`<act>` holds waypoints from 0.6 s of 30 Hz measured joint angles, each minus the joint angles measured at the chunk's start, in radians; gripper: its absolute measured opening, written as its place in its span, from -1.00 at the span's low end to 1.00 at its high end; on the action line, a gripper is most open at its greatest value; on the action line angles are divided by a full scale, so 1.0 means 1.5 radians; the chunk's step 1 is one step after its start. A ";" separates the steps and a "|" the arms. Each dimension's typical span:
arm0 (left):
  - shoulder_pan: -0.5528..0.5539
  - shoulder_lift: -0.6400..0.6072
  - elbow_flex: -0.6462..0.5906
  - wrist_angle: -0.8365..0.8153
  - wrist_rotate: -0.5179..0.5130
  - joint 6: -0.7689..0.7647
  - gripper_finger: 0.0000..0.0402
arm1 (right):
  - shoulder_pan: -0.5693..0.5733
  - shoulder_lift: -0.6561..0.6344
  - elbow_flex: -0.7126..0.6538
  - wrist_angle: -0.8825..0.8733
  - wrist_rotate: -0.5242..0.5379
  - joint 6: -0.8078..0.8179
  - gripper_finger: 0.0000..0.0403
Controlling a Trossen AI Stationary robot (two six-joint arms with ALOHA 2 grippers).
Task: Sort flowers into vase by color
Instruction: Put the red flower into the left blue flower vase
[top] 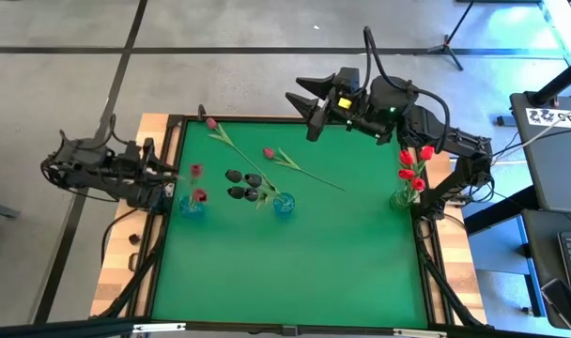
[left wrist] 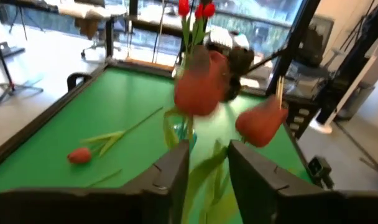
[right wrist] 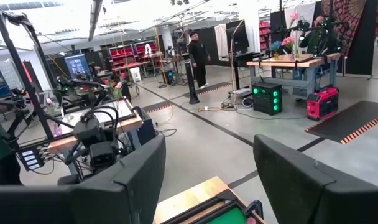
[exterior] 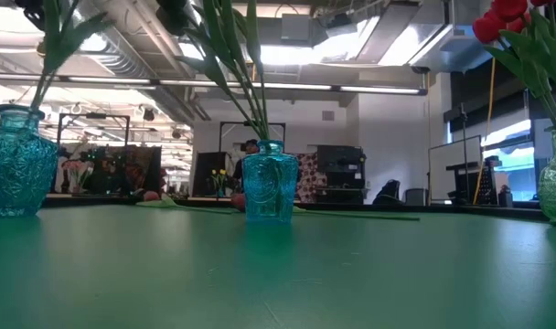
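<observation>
Two loose flowers [top: 267, 153] lie on the green bench [top: 351, 253] unsorted, others already stand in vases by color, right pincer [right wrist: 207, 180] wide and empty at far edge, left pincer [left wrist: 207, 165] narrow, parked by pinkish-red vase [top: 192, 205].

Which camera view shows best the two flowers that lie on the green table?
The high view: both lying flowers show whole on the table. The left wrist view shows one head; the low view both heads, but small; the right wrist view part of one.
</observation>
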 joint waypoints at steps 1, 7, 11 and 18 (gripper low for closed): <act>0.000 0.003 0.003 -0.014 0.000 0.000 -0.42 | 0.000 0.000 0.000 0.001 0.000 0.000 0.20; 0.000 0.060 0.072 -0.076 -0.019 -0.010 -0.23 | 0.000 0.000 0.000 0.021 -0.025 0.000 0.20; 0.000 0.110 0.121 -0.152 -0.167 -0.073 -0.20 | 0.000 0.000 0.000 0.043 -0.055 -0.002 0.20; 0.000 0.183 0.134 -0.179 -0.374 -0.284 -0.20 | 0.000 0.000 0.000 0.042 -0.065 -0.026 0.20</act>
